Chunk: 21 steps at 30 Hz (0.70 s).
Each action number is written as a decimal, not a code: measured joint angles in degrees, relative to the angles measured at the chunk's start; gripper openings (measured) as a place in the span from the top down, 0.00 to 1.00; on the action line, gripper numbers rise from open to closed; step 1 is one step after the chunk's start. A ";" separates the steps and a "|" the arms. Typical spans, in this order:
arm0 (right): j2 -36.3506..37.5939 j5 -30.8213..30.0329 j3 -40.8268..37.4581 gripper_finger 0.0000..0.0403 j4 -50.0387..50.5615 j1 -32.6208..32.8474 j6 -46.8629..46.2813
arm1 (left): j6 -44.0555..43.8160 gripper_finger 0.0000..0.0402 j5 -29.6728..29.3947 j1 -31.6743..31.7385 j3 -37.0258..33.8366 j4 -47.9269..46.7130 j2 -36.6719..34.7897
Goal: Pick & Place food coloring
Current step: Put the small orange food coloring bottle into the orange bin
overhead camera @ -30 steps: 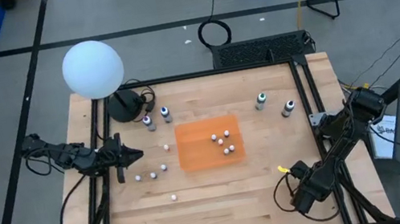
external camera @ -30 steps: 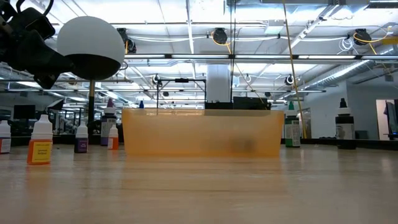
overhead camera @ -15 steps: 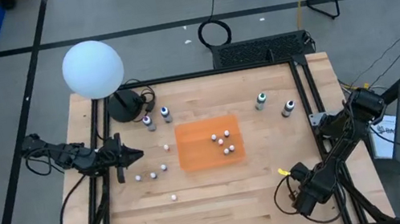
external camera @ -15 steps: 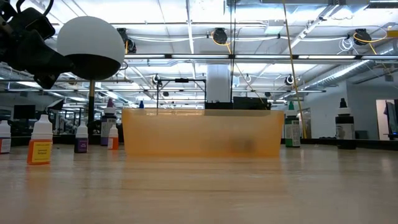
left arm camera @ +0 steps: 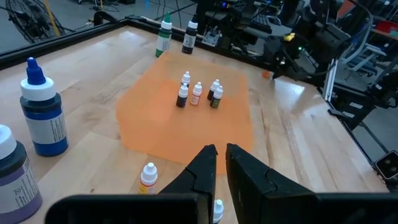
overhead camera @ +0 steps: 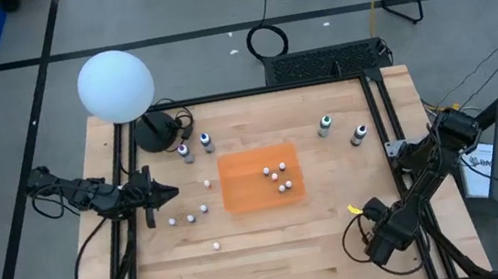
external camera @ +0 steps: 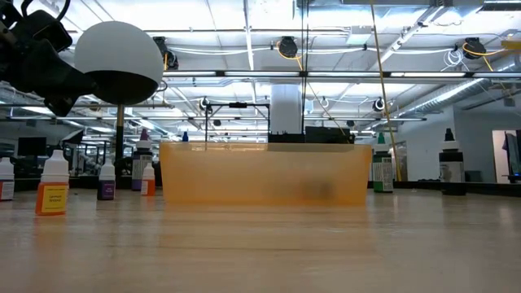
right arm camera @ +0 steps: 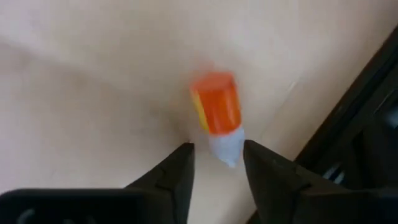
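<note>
The orange mat (overhead camera: 261, 178) lies mid-table with several tiny white-topped bottles (overhead camera: 278, 175) standing on it; they also show in the left wrist view (left arm camera: 198, 93). Two taller bottles (overhead camera: 195, 148) stand far left of the mat and two (overhead camera: 342, 129) far right. Loose tiny bottles (overhead camera: 189, 214) stand left of the mat. My left gripper (overhead camera: 169, 191) hovers shut left of the mat. My right gripper (right arm camera: 214, 158) is open, low at the near right, its fingers on either side of the white tip of a small orange bottle (right arm camera: 216, 112) lying on the table.
A big white globe (overhead camera: 115, 86) on a dark base (overhead camera: 154, 130) stands at the far left corner. Black frame rails (overhead camera: 384, 127) run along the table's sides. A dark cable (overhead camera: 353, 244) loops by my right arm. Bare wood lies in front of the mat (overhead camera: 267, 248).
</note>
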State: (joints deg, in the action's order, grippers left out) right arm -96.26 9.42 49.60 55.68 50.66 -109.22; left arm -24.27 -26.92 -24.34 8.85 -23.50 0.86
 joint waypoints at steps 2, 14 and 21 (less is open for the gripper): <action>0.48 -1.76 0.00 0.61 0.25 -0.07 -0.90 | 0.00 0.90 -0.02 -0.02 0.00 0.05 -0.02; 1.13 -1.78 -4.85 0.52 -4.95 -0.09 -0.65 | 0.00 0.90 -0.02 -0.02 0.01 0.01 -0.02; 2.60 -1.89 -6.51 0.60 -10.61 -0.09 0.55 | 0.00 0.90 0.00 -0.01 0.00 0.11 -0.02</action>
State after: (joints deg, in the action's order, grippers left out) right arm -93.66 7.53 43.09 45.07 50.57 -108.67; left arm -24.27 -26.92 -24.35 8.85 -23.39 0.84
